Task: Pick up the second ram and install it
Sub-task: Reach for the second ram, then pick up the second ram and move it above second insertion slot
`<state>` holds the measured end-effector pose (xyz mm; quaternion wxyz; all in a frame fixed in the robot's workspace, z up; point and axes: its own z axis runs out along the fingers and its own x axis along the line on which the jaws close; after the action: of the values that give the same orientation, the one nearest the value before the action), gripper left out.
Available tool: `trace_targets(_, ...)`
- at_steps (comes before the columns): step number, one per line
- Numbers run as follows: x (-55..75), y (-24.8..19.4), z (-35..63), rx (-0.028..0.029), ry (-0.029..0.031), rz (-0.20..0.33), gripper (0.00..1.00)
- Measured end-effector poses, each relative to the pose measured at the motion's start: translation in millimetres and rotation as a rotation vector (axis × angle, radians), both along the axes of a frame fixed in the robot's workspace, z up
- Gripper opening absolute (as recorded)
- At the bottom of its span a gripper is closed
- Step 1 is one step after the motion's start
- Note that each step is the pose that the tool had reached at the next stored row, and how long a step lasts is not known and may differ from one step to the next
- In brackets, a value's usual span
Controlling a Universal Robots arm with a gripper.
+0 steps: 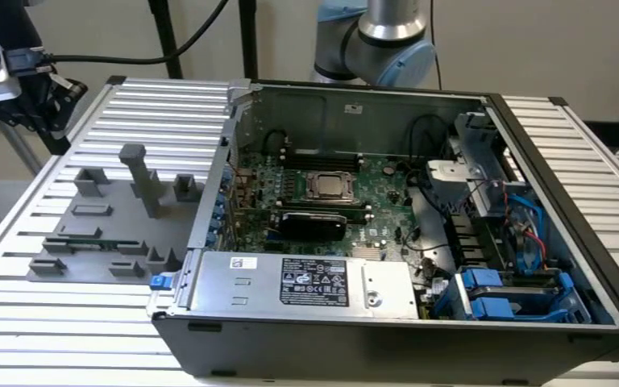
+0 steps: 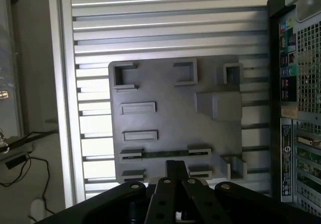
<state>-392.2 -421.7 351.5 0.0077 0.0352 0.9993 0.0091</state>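
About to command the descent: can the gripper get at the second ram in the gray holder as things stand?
Not yet; its fingers are shut and must open first. The second ram sits between blocks of the gray holder, with nothing lying over it; the gripper looks roughly lined up above its uncovered middle.

Open case is sitting on the slatted table. Holder plate is lying on the same table, just beside the case at the exterior view's left. Motherboard is lying on the case floor, power supply is sitting in front of it, and drive bays are sitting at the exterior view's right. Second ram is lying on the plate, running between two blocks. Gripper is hanging over the plate edge near the ram. Arm is standing behind the case.
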Motion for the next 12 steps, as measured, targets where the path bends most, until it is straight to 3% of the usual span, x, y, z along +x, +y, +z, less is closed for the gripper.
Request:
trace_targets(8,7.0,-0.1,-0.4,0.0000,0.0000,0.009,0.00)
trace_targets(12,8.7,0.0,-2.6,0.0000,0.0000,0.063,0.00)
